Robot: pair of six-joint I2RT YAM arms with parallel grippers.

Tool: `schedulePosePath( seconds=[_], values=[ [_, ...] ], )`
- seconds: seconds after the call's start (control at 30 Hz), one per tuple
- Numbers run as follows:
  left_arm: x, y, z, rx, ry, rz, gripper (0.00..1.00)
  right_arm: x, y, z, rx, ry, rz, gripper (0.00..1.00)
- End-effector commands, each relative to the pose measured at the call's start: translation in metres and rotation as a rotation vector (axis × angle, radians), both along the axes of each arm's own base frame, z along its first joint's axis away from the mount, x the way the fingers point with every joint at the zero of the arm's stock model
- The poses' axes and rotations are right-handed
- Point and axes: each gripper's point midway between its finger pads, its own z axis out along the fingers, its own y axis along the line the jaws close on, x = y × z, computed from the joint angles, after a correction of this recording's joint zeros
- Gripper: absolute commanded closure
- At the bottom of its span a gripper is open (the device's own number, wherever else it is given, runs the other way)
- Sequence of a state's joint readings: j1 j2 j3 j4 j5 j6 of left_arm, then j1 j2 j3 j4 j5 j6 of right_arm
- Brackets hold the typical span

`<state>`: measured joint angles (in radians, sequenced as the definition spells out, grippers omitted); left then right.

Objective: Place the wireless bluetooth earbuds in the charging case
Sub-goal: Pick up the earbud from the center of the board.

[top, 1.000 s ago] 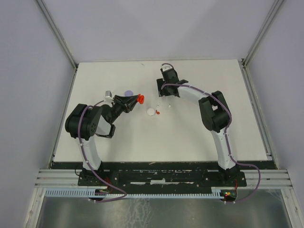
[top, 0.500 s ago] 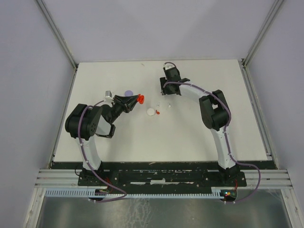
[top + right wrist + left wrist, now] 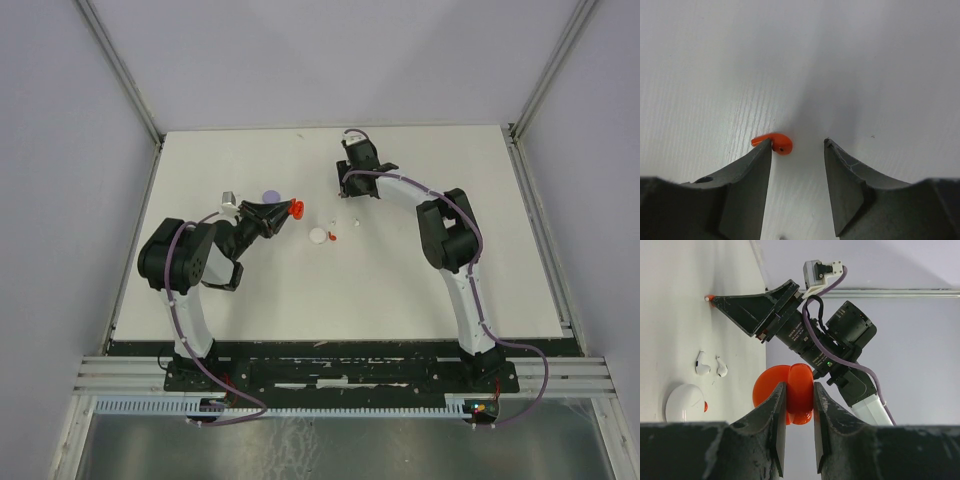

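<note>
My left gripper (image 3: pixel 799 385) is shut on an open red charging case (image 3: pixel 800 390) and holds it above the table; from above the case (image 3: pixel 297 207) shows at its tip. My right gripper (image 3: pixel 797 142) points down at the table, open. A red earbud (image 3: pixel 778 143) lies between the jaws, against the tip of the left finger (image 3: pixel 757 170). The other finger stands well apart from it. In the left wrist view the right gripper (image 3: pixel 711 299) touches the table far off. Two white earbuds (image 3: pixel 702 365) (image 3: pixel 721 368) lie nearer.
A white round case (image 3: pixel 684 402) with a small red piece (image 3: pixel 705 406) beside it lies on the white table (image 3: pixel 400 270); from above the case (image 3: pixel 318 236) sits between the arms. A lavender disc (image 3: pixel 270 196) lies behind the left gripper. Frame posts stand at the far corners.
The right gripper's jaws have narrowed around the red earbud and the right wrist has shifted slightly. The left arm and its case have not moved.
</note>
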<state>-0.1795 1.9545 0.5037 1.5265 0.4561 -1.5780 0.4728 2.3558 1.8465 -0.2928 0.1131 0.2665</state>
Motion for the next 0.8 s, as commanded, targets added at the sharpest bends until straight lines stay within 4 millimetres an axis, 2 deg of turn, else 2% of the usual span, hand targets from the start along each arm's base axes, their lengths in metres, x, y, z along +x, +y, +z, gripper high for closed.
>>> schedulePosePath(
  seconds=[0.0, 0.1, 0.47, 0.77],
  values=[
    [0.000, 0.000, 0.022, -0.007, -0.119, -0.014, 0.76, 0.007, 0.006, 0.002, 0.020, -0.011, 0.014, 0.46],
    [0.000, 0.000, 0.021, -0.007, -0.117, -0.014, 0.77, 0.006, 0.006, -0.001, 0.018, -0.006, 0.016, 0.54],
    [0.001, 0.000, 0.020, -0.007, -0.114, -0.013, 0.77, 0.003, 0.008, -0.007, 0.008, 0.024, 0.043, 0.57],
    [0.001, 0.001, 0.020, -0.008, -0.113, -0.012, 0.77, -0.001, 0.009, -0.016, -0.005, 0.059, 0.066, 0.63]
  ],
)
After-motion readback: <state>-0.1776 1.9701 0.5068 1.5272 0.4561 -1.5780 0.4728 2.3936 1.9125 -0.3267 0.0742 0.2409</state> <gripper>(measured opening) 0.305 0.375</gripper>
